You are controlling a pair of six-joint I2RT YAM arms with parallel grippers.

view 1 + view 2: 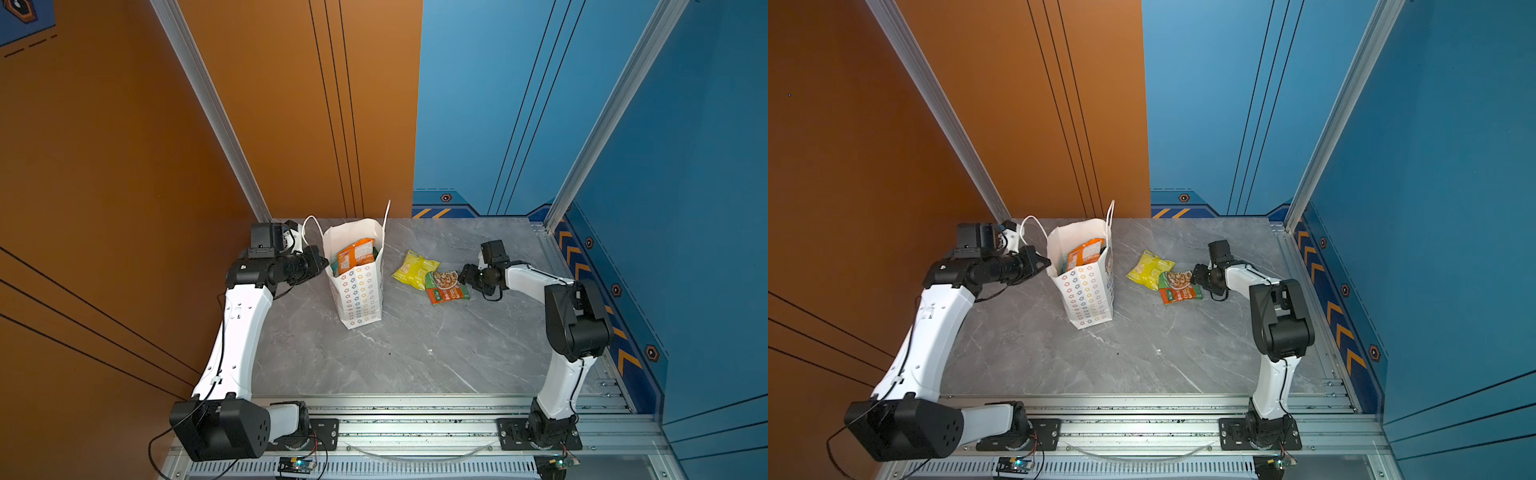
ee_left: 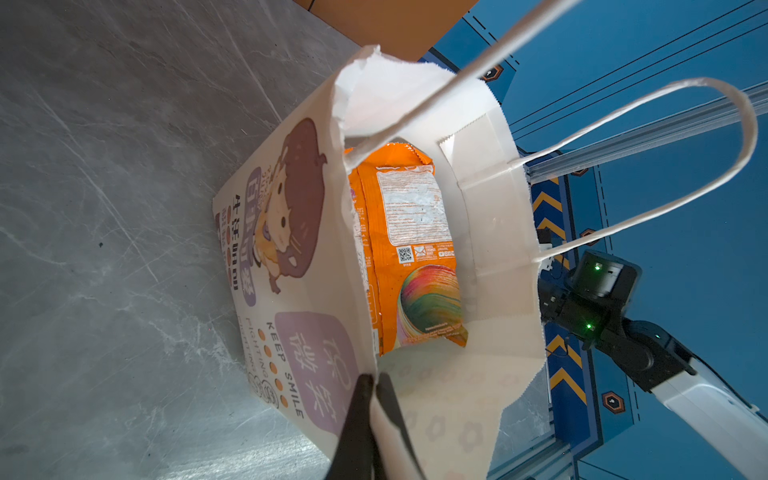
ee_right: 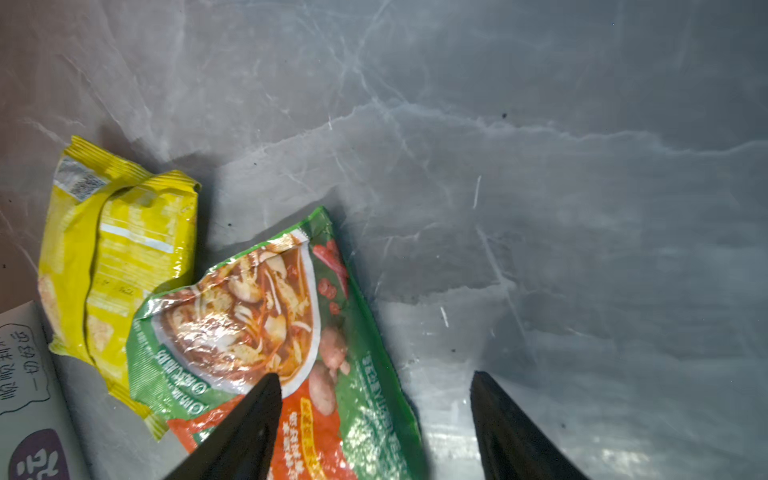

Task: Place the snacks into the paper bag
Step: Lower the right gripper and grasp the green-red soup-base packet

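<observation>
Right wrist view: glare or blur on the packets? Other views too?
Right wrist view: glare streaks the green packet and the tabletop; the right gripper looks blurred. Left wrist view: white sheen on the label of the orange packet; the left gripper, pinching the paper bag, is out of focus. In both top views: even light, no strong glare.

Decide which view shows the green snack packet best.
The right wrist view: the green packet is large, its print clear. Both top views show it small, overlapping the yellow packet; the left wrist view misses it.
</observation>
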